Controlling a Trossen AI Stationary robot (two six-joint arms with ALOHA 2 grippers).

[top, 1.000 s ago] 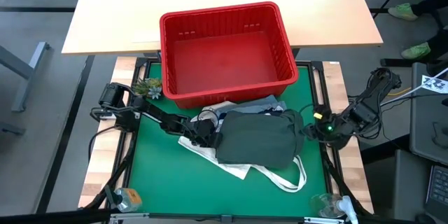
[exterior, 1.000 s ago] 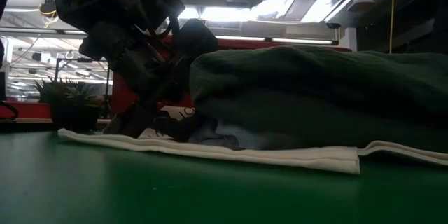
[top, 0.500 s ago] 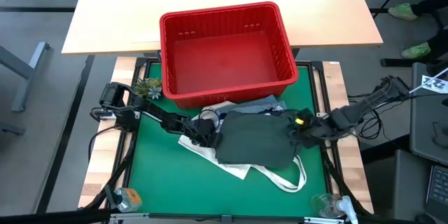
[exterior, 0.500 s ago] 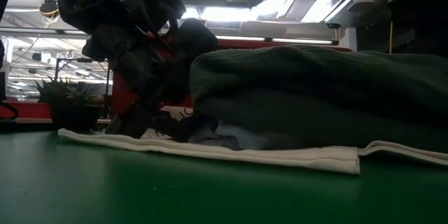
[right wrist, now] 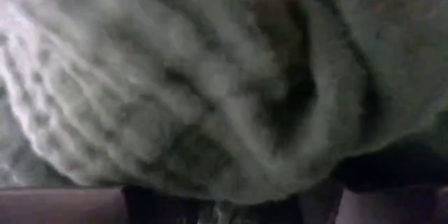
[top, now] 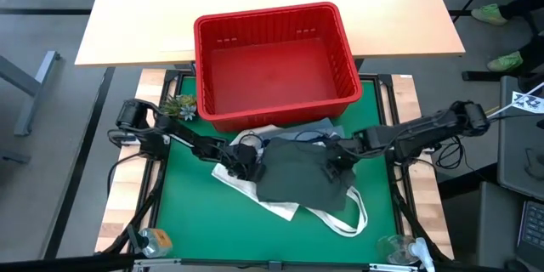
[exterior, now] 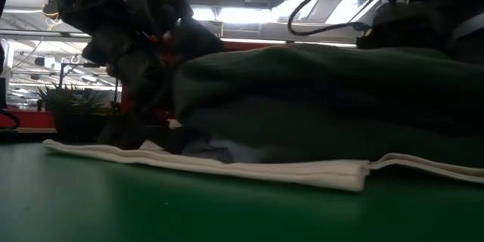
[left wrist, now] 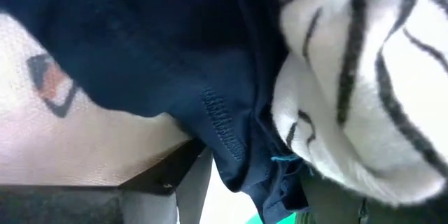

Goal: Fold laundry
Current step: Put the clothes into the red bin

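I read everything off the red basket (top: 274,59); the laundry pile sits on the green mat (top: 191,200) just in front of the basket's near wall, with the dark olive garment (top: 302,172) on top, a navy garment (left wrist: 140,42) and a white leaf-print piece (left wrist: 364,77) tucked beneath it, and a strip of pale blue cloth (top: 327,126) showing right against the basket; the white tote bag (top: 255,189) lies flat under the heap, its handles (top: 353,217) trailing away from the basket; my left gripper (top: 240,159) is pressed into the pile's left edge, below the basket's front left corner, and I cannot tell how its fingers stand or whether it has cloth; my right gripper (top: 334,155) reaches in from the right and lies on the olive garment, below the basket's front right corner, its camera filled with olive knit; its hold I cannot tell either; a small plant (top: 178,104) stands beside the basket's left wall.
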